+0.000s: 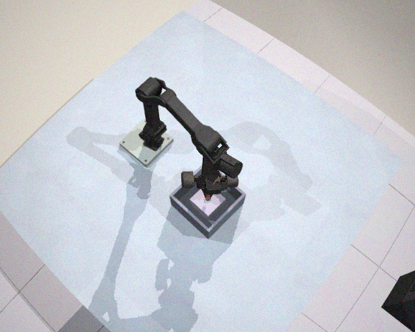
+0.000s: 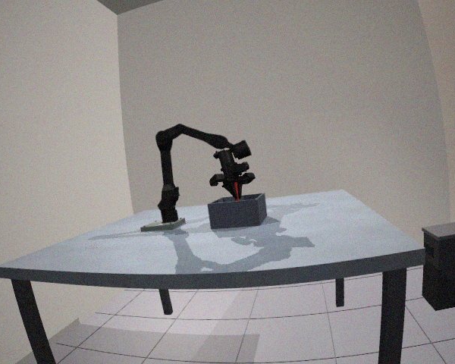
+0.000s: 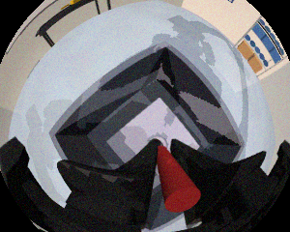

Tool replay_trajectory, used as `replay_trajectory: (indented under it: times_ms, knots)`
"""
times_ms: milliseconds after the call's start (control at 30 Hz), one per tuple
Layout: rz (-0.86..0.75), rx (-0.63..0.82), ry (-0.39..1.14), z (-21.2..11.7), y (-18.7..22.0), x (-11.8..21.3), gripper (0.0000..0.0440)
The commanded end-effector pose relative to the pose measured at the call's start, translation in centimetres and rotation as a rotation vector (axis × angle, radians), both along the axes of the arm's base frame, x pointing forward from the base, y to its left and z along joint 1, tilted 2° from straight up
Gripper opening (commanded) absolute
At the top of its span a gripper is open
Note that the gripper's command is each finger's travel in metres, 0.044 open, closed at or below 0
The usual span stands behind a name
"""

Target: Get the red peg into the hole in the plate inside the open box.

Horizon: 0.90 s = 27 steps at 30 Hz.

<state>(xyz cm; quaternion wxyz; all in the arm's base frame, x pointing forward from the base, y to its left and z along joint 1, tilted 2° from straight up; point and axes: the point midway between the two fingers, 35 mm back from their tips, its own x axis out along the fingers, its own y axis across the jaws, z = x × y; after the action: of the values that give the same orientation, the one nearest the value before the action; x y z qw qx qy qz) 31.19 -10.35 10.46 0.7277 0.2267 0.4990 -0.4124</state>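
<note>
1. Red peg (image 1: 207, 196) (image 2: 236, 189) (image 3: 179, 186) – in my claw (image 1: 207, 199) (image 2: 237, 199) (image 3: 163, 143), clamped between the two fingers. Its upper part sticks up between them.
2. Peg stance: close to upright, slight lean in the exterior view.
3. Position: over the opening of the open box (image 1: 189, 216) (image 2: 235, 214) (image 3: 203, 103), lower end around rim level in the exterior view. Can't tell exactly how far past the rim it reaches.
4. Pale plate (image 1: 199, 201) (image 3: 159, 116) lies in the box bottom, dark border around it. Wrist view: part of the hole's ring (image 3: 160, 136) shows right by my fingertips, the rest hidden behind them. Alignment – can't tell. Peg is not fully in; most of it is well above the plate.
5. Box sits on the pale blue worktop (image 1: 308, 160) (image 2: 121, 254) (image 3: 63, 77), walls upright.
6. My arm (image 1: 180, 112) (image 2: 196, 135) rises from its base plate (image 1: 125, 142) (image 2: 151, 227), bends at the top and reaches out over the box, claw pointing down. Base plate and box stand apart.
</note>
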Motion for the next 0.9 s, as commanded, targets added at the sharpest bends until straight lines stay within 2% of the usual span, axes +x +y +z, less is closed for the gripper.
replay_trajectory:
  times_ms: [0,100,300,333,433,700,733,867]
  knots:
    - [0.033,0.020,0.021,-1.2,-0.4,0.3,0.0000]
    - [0.061,0.041,0.045,-2.1,-0.5,0.3,0.0022]
    - [0.093,0.083,0.086,-3.8,-0.7,0.3,0.0160]
    - [0.106,0.082,0.089,-3.8,-0.9,0.4,0.0162]
    - [0.128,0.090,0.085,-3.7,-1.3,1.2,0.0221]
    - [0.166,0.131,0.050,-2.3,-1.4,3.7,0.0428]
    - [0.172,0.138,0.045,-2.0,-1.3,4.1,0.0440]
    - [0.202,0.169,0.031,-1.1,-1.1,5.5,0.0440]
